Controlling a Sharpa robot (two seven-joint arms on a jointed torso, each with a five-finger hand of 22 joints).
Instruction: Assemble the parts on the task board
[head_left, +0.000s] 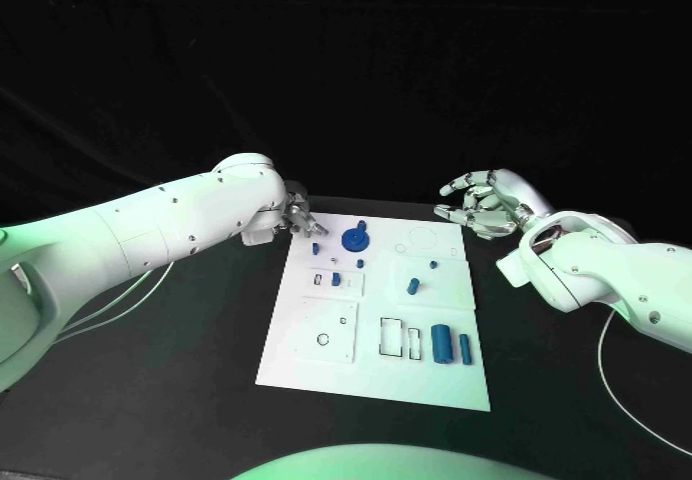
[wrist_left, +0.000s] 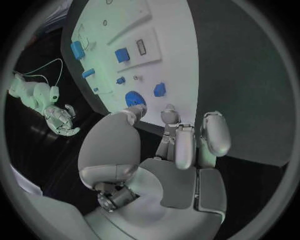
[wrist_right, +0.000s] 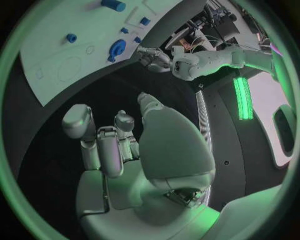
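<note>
Robot lab, black table (head_left: 188, 400), dark backdrop, white task board (head_left: 325, 350), loose cables (head_left: 635, 400)

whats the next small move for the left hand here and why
Probably lower the left robot hand a little onto the small blue part at the task board's far left corner. That robot hand hovers by that corner with fingers apart and nothing in them, while the right robot hand waits off the board, also holding nothing.

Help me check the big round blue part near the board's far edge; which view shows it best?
The head view: the round blue part sits unobstructed on the task board. In the left wrist view it is partly behind the left hand; in the right wrist view it appears small and distorted.
</note>
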